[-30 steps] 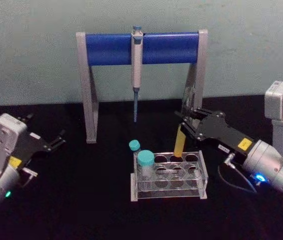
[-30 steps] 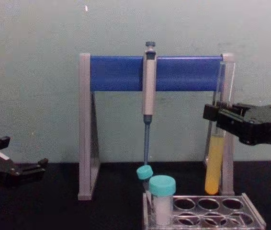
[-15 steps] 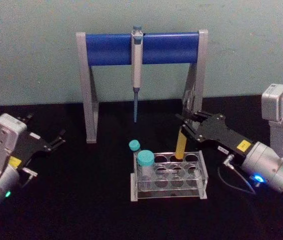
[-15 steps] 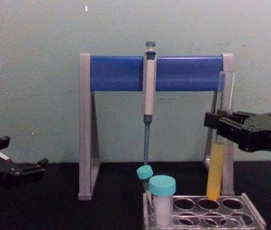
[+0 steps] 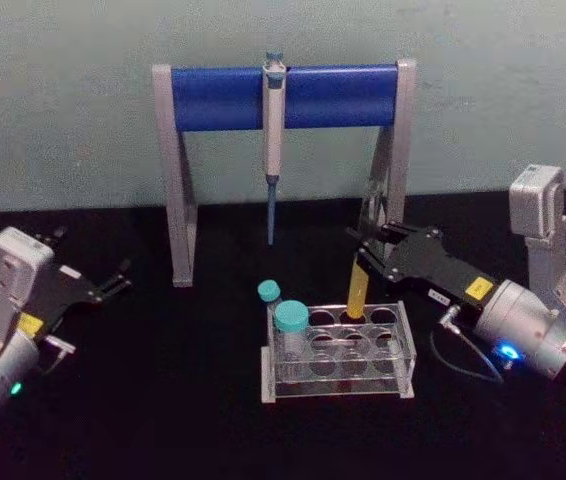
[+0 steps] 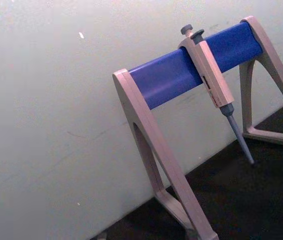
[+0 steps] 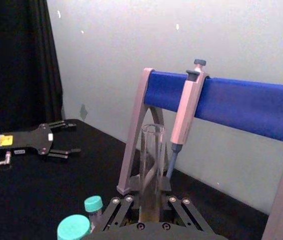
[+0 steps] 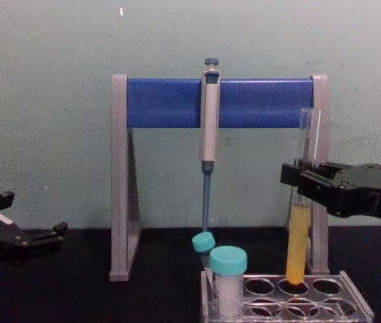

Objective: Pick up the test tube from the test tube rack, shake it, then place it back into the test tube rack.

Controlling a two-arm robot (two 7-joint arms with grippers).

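The test tube [image 8: 297, 237], clear glass with yellow liquid low down, hangs nearly upright with its tip just inside a middle back-row hole of the clear test tube rack [image 8: 357, 307]. My right gripper [image 8: 299, 183] is shut on the tube's upper part, reaching in from the right. From the head view the tube [image 5: 358, 285] leans slightly over the rack [image 5: 335, 383], held by the right gripper [image 5: 367, 256]. In the right wrist view the tube's open mouth [image 7: 153, 131] rises between the fingers. My left gripper [image 5: 115, 281] is parked open at the far left.
Two teal-capped vials [image 5: 290, 322] [image 5: 269, 292] stand in the rack's left holes. Behind it the grey-and-blue pipette stand [image 5: 283, 97] holds a hanging pipette [image 5: 273, 150]; its right leg [image 8: 320, 222] is close behind the tube. Black tabletop lies around the rack.
The right gripper has come down and a little leftward with the tube; its tip, which hung above the rack, now sits in a back-row hole. The left arm has not moved.
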